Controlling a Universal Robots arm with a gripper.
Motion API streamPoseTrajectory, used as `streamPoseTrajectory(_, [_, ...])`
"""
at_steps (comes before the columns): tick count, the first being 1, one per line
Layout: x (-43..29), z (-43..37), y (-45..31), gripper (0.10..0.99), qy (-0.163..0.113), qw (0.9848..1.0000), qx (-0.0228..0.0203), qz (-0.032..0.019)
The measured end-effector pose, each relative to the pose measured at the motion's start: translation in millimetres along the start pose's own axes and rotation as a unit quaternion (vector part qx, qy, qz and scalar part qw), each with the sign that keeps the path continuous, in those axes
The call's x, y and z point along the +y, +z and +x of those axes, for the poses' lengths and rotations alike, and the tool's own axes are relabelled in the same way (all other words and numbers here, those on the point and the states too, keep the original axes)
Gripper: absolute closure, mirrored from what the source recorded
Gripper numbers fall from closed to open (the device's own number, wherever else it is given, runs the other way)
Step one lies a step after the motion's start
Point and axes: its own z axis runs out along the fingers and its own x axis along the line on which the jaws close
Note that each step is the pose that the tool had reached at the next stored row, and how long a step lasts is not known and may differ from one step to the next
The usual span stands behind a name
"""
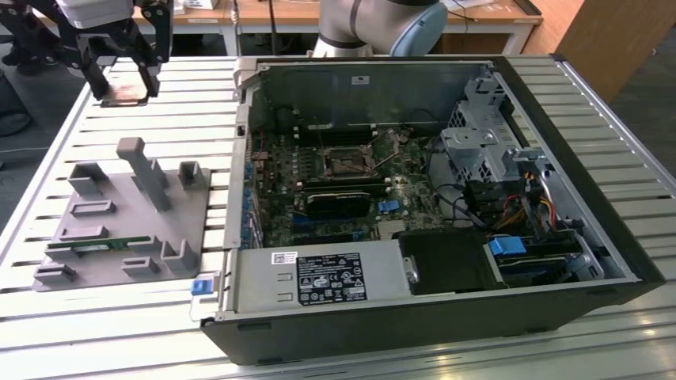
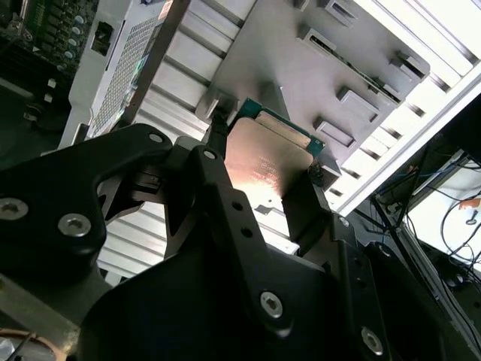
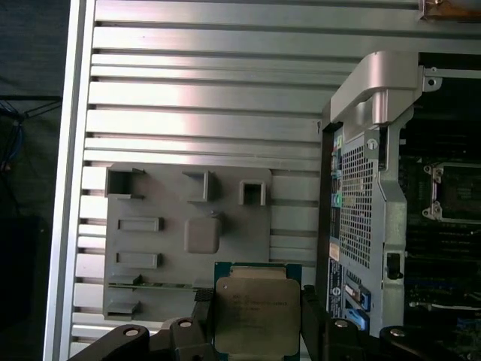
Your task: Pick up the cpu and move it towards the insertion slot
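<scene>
The gripper (image 2: 268, 150) is clamped on the cpu (image 2: 272, 169), with a black finger (image 2: 301, 207) pressing each of two opposite edges. The second wrist view shows the chip's shiny metal face and its thin green rim between them. The first wrist view looks past the held chip to the grey parts holder (image 3: 188, 248) below the tool. The exterior view gives the layout: the tool hangs above the slatted table (image 1: 158, 119), and the insertion slot (image 1: 347, 162) lies well apart from it, inside the open computer case (image 1: 423, 317).
</scene>
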Motion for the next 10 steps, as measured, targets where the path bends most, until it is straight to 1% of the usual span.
streamPoseTrajectory(10, [-0.2, -6.6, -0.2, 0.541, 0.000, 1.0000, 0.0000, 0.0000])
